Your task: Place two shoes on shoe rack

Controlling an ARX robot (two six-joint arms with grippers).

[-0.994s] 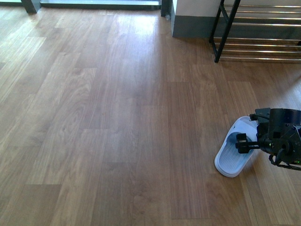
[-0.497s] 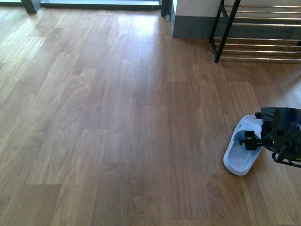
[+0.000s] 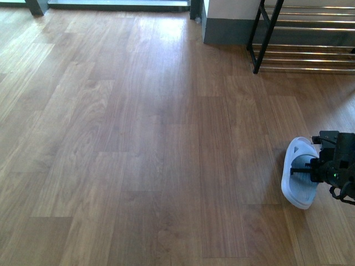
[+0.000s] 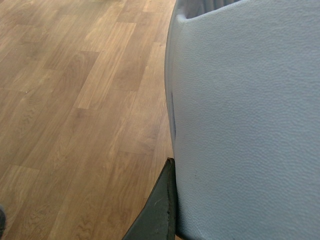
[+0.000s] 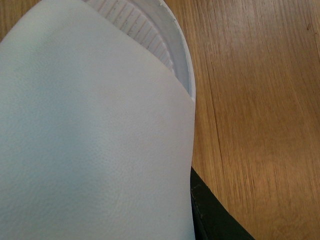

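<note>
Warm brown wood-plank floor (image 3: 138,138) is filling nearly the whole front view, its boards running away from the camera. Daylight is glaring pale on the far boards (strongest below a dark frame strip (image 3: 111,4)). A white wall corner (image 3: 230,8) with grey baseboard (image 3: 227,32) is standing far right, a black shoe rack (image 3: 266,39) just beside it.

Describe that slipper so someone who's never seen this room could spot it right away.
Find the black-framed shoe rack at the far right, then come toward the camera across the wood floor. The pale blue-white slide sandal is there, the only light object, right against a black robot arm.
</note>
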